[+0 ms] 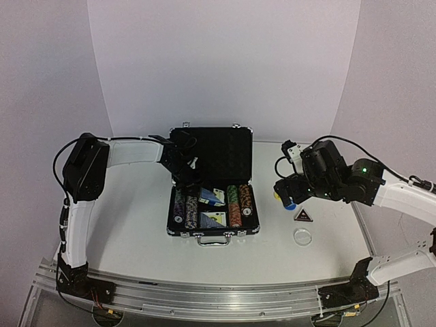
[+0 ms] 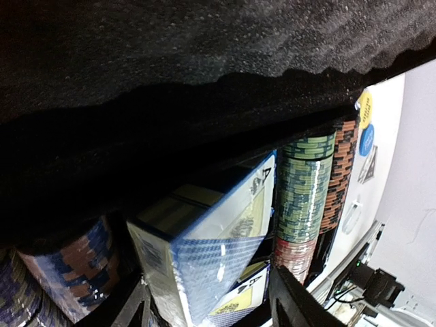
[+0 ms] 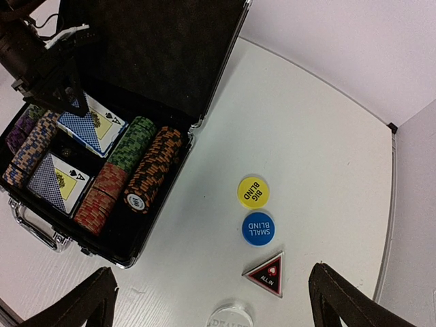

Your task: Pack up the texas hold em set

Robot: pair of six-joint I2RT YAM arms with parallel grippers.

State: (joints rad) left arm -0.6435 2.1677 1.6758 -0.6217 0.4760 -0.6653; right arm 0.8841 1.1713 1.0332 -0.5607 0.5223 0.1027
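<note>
Where the left gripper (image 2: 211,306) reaches into the open briefcase (image 1: 212,235), its jaws stand on either side of the upper card deck (image 2: 204,252), which sits tilted; whether they press on it I cannot tell. Rows of chips (image 3: 153,170) and a second deck (image 3: 58,180) fill the case. The right gripper (image 3: 211,303) hovers with jaws wide apart above a yellow disc (image 3: 253,192), blue disc (image 3: 258,228), triangular button (image 3: 267,274) and clear disc (image 3: 230,317), all lying on the white table (image 1: 129,225) beside the case. Plain pale walls (image 1: 225,61) enclose the table.
</note>
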